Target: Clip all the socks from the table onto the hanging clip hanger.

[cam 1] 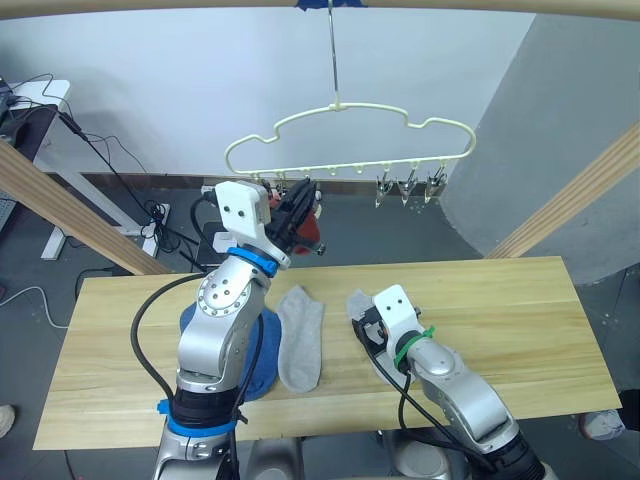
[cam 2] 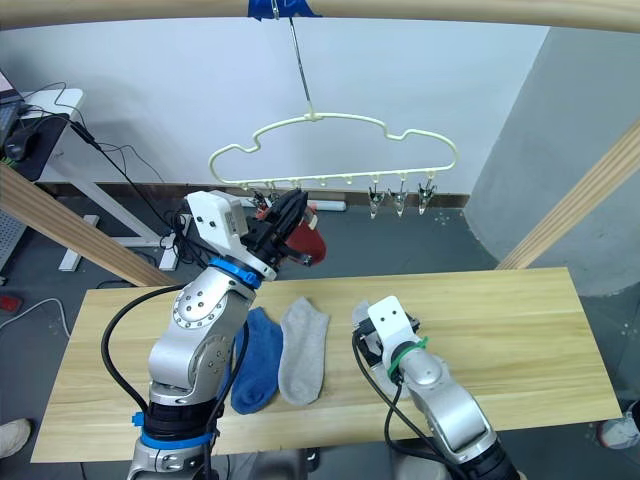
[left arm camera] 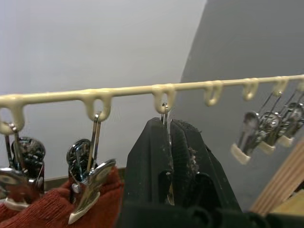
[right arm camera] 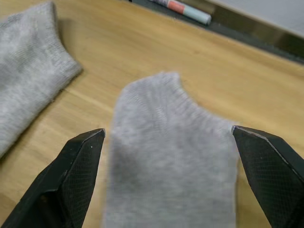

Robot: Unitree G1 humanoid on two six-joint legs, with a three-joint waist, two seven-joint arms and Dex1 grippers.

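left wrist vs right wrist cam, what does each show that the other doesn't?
Left wrist view: the clip hanger's pale bar with its metal clips, the left gripper closed just under one loop, and a rust red sock hanging from a clip beside it.

Right wrist view: the right gripper open and straddling a grey sock, a second grey sock lying apart from it.

Shared: each looks along its own black fingers at a sock; the table appears in both, just a corner of it in the left.

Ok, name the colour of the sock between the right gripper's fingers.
Light grey sock; right wrist view.
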